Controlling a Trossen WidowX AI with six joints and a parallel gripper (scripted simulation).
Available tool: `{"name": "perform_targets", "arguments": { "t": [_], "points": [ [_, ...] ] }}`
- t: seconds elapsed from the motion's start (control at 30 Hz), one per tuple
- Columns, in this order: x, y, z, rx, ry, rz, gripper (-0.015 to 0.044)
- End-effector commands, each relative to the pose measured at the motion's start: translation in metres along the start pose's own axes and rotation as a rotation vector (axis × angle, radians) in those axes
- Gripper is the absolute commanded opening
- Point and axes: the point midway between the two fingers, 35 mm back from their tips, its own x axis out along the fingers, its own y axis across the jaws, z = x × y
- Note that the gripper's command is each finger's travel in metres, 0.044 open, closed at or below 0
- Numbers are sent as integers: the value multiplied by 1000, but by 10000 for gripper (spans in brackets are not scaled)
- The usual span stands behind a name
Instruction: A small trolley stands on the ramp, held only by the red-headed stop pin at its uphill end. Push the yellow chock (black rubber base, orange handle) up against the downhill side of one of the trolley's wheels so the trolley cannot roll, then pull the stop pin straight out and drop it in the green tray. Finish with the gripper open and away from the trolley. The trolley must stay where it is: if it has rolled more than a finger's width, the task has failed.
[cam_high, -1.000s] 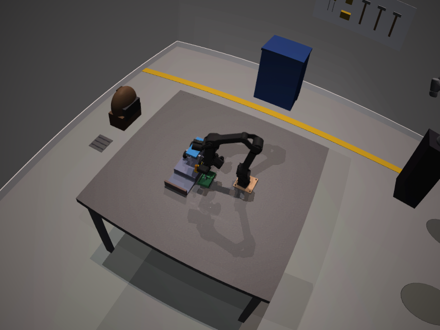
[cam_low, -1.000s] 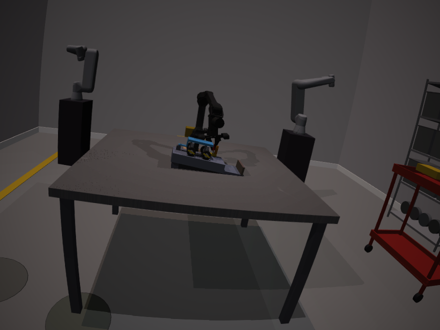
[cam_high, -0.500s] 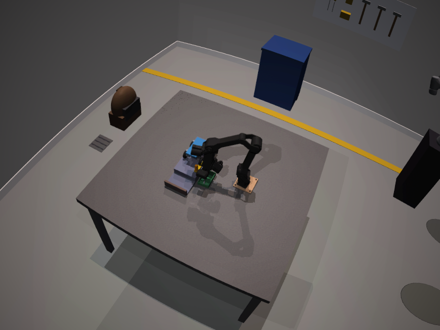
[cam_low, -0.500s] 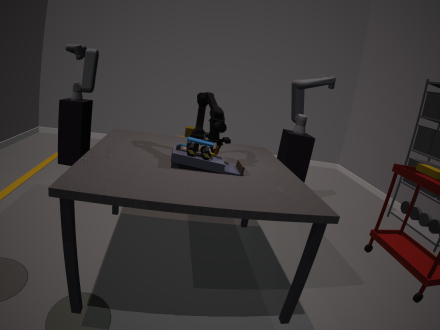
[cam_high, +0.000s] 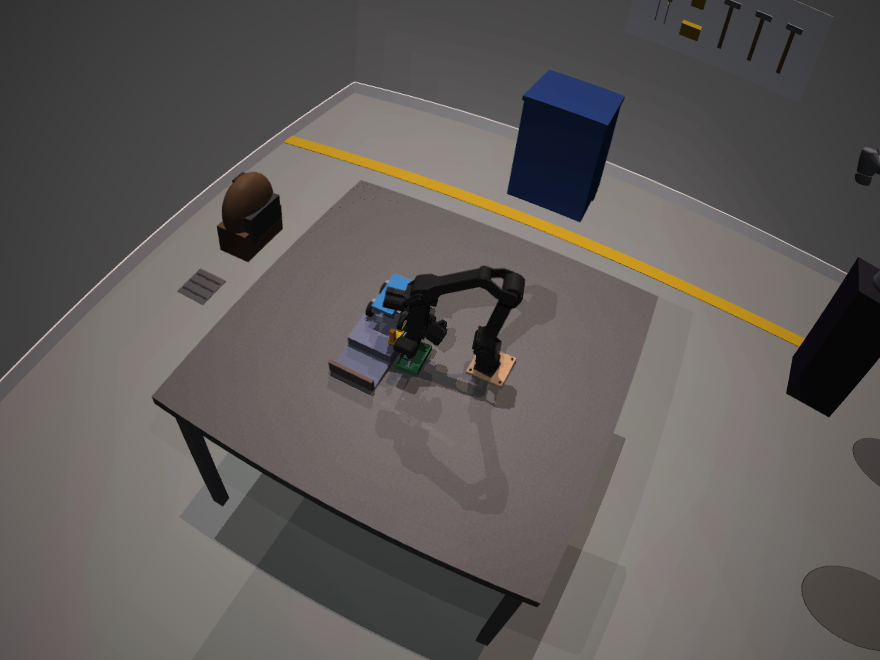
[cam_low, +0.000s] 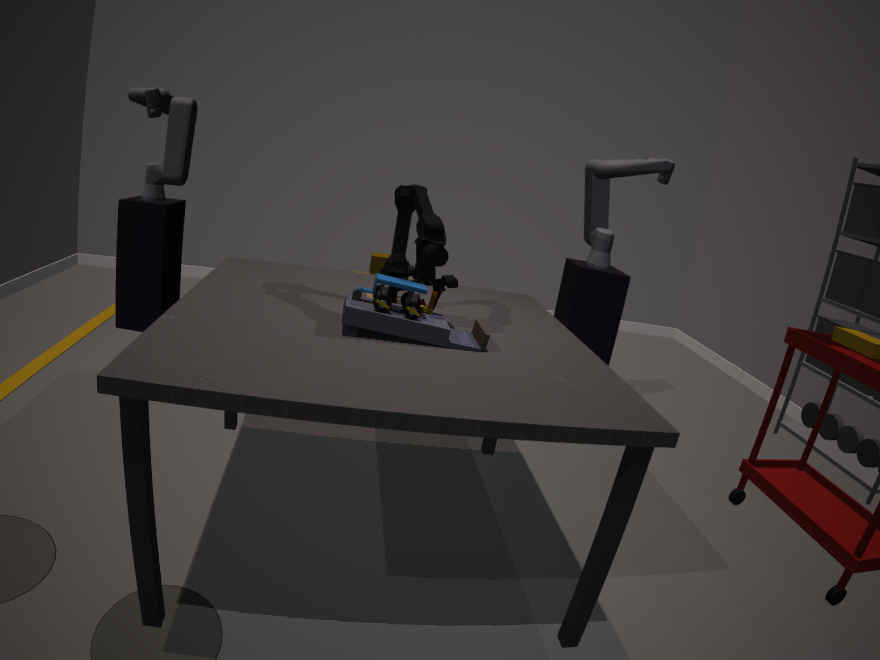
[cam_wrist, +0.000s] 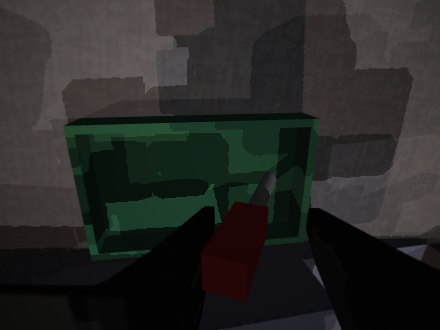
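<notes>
My gripper (cam_wrist: 260, 217) is open over the green tray (cam_wrist: 200, 124) (cam_high: 408, 371). The stop pin's red head (cam_wrist: 237, 245) lies between the spread fingers, near the left finger with a gap to the right one. Its grey shaft (cam_wrist: 265, 187) points over the tray's right part; the pin is out of the ramp and tilted. The blue trolley (cam_high: 383, 294) (cam_low: 400, 282) stands on the ramp (cam_high: 363, 339) (cam_low: 394, 326). The chock's orange handle (cam_high: 392, 336) (cam_low: 434, 300) stands just downhill of the lower wheel (cam_low: 412, 307); whether they touch is too small to tell.
The ramp's brown end board (cam_high: 351, 374) (cam_low: 481, 333) stands at its downhill end. The tray lies beside the ramp on the arm's side. The arm's base plate (cam_high: 501, 369) is on the table beyond the tray. The arm reaches over the ramp's side close to the trolley.
</notes>
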Motion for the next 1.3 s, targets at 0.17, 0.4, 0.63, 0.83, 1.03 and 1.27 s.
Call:
{"name": "perform_targets", "arguments": {
  "t": [0.17, 0.4, 0.63, 0.83, 1.03, 1.27],
  "points": [
    [2, 7, 0, -2, 1, -3, 190],
    [3, 12, 0, -2, 1, -3, 190],
    [5, 17, 0, -2, 1, -3, 190],
    [7, 21, 0, -2, 1, -2, 190],
    [9, 25, 0, -2, 1, -2, 190],
    [11, 29, 0, -2, 1, -2, 190]
  ]
}}
